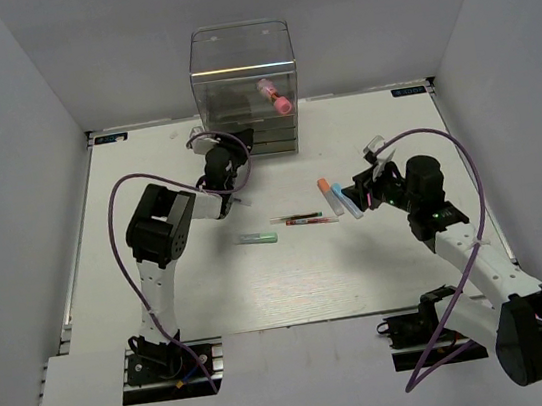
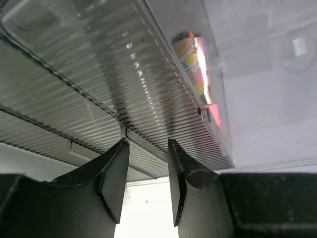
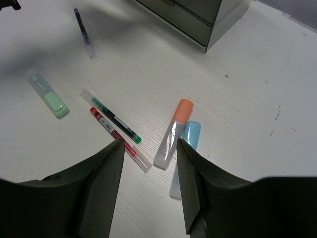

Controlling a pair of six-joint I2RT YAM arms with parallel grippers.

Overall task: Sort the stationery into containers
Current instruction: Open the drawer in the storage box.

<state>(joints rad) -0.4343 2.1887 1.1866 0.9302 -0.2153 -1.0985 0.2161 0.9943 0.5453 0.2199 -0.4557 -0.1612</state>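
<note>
The left hand (image 2: 147, 148), released, faces the cabinet (image 1: 242, 66) front; the right hand (image 3: 149, 146), released, hovers over pens (image 3: 118, 121) near the cabinet.

Three white capped markers (image 3: 173, 136), three thin pens (image 3: 116, 120), one pink marker (image 1: 275, 97), one cabinet (image 1: 224, 83).

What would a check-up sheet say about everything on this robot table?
Surface: white table, a few small marks.
Job's things: pink marker in the clear cabinet; green-capped marker, green pen, red pen, orange-capped marker, blue-capped marker and dark pen lie loose on the table.
Clutter: nothing seen.
Grippers: left gripper open at the drawer fronts; right gripper open above the pens, holding nothing.
Cables: a purple cable loops along each arm.
Surroundings: plain grey walls.
</note>
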